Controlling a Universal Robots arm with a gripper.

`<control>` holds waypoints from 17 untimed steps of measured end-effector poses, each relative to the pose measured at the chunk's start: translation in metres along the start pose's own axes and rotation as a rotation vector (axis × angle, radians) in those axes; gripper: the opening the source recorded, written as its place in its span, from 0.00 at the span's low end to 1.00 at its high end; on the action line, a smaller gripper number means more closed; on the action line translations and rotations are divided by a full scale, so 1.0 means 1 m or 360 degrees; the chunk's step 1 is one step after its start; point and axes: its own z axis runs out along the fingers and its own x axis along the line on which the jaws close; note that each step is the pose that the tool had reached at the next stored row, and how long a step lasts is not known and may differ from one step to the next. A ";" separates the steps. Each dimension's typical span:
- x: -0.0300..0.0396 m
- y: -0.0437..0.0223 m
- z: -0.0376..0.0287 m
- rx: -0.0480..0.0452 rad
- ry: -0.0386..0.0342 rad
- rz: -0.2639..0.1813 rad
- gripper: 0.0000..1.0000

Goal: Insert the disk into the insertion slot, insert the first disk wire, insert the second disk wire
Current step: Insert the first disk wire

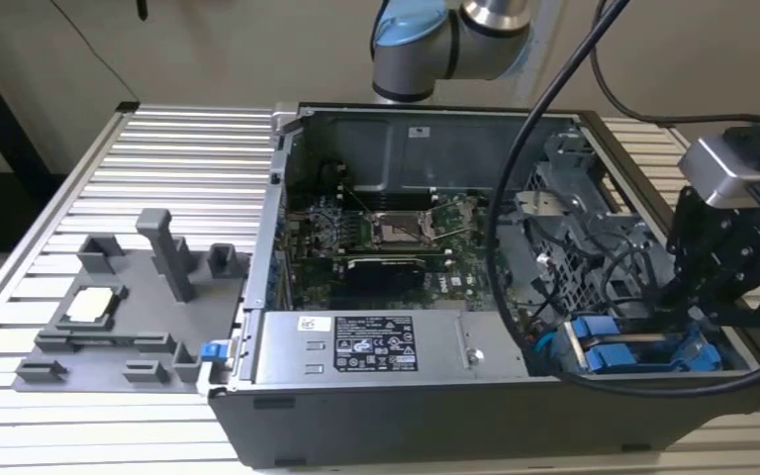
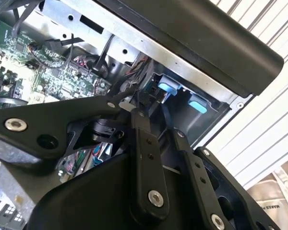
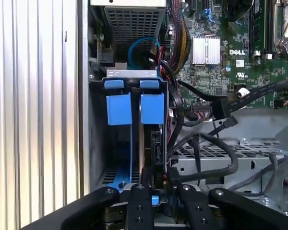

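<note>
1. The disk [image 3: 152, 149] stands on edge inside the insertion slot [image 3: 132, 74]. In the exterior view this is the near corner of the open computer case [image 1: 353, 421], on the exterior view's right. Its blue tab sits level with the tab of the second carrier [image 3: 118, 108] just beside it, so I judge the disk home, or nearly so.
2. The gripper [image 1: 695, 315] hangs over that same corner, at the end of the disk away from the 2 tabs. The disk's long axis runs straight out from the claw, with the tabs toward the exterior view's left.
3. The claw is part open, but I cannot tell whether it is gripping anything.
4. Loose black cables [image 3: 216, 160] loop just beside the slot, on the motherboard [image 3: 221, 62] side. A flat cable with a plug [image 3: 226, 106] lies near them, and I see no join between it and the disk.
5. The case rests on a ribbed aluminium table [image 1: 182, 148]. A grey fixture plate [image 1: 103, 332] sits well apart, at the exterior view's left.
6. Room looks tight, with the case wall on 1 side of the slot and the cables on the other.
</note>
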 end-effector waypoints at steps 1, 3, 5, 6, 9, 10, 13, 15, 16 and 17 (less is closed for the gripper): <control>-0.0001 0.0001 -0.0022 0.0000 0.0000 0.0000 0.27; -0.0004 0.0002 -0.0070 0.0000 0.0000 0.0000 0.27; -0.0007 0.0004 -0.0122 0.0000 0.0000 0.0000 0.27; -0.0009 0.0005 -0.0147 0.0000 0.0000 0.0000 0.27; -0.0013 0.0008 -0.0220 0.0000 0.0000 0.0000 0.27; -0.0015 0.0009 -0.0245 0.0000 0.0000 0.0000 0.27; -0.0020 0.0012 -0.0321 0.0000 0.0000 0.0000 0.27; -0.0023 0.0014 -0.0369 0.0000 0.0001 0.0000 0.27; -0.0025 0.0014 -0.0391 0.0000 0.0001 0.0000 0.27; -0.0026 0.0015 -0.0412 0.0000 0.0002 0.0000 0.27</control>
